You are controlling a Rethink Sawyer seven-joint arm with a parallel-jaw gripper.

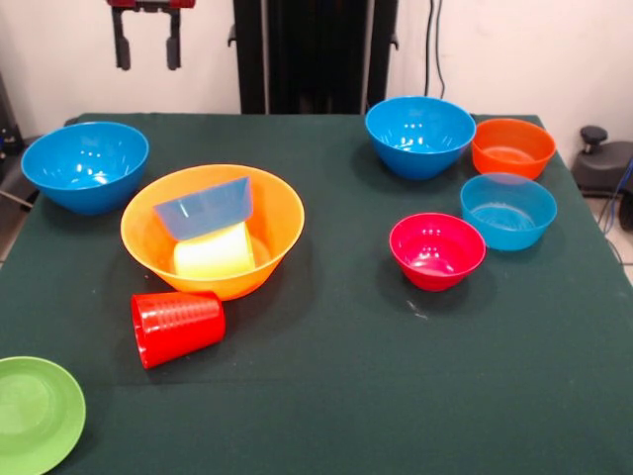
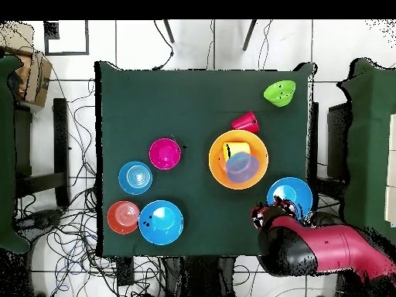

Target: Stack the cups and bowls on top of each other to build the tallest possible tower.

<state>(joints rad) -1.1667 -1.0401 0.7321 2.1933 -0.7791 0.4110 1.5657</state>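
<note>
I see the big yellow-orange bowl [image 1: 213,230] left of centre on the counter [image 1: 326,376], and in it the yellow cup [image 1: 214,253] lies on its side with a pale translucent blue bowl [image 1: 204,208] tipped on top of it; that is all the tower holds. The red cup [image 1: 176,328] lies on its side just in front of that bowl, touching or nearly touching its near wall. A deep blue bowl [image 1: 85,165] sits empty at the far left, and the light green bowl [image 1: 36,413] hangs at the near left corner, close to the counter's edge. On the right, all empty, are a second deep blue bowl [image 1: 419,136], the orange bowl [image 1: 512,147] beside it near the far right edge, another pale blue bowl [image 1: 507,210], and the pink-red bowl [image 1: 437,250]. The near right half of the counter is open cloth. The claw [image 1: 146,45] hangs high above the far left, its fingers apart and holding nothing.
</note>
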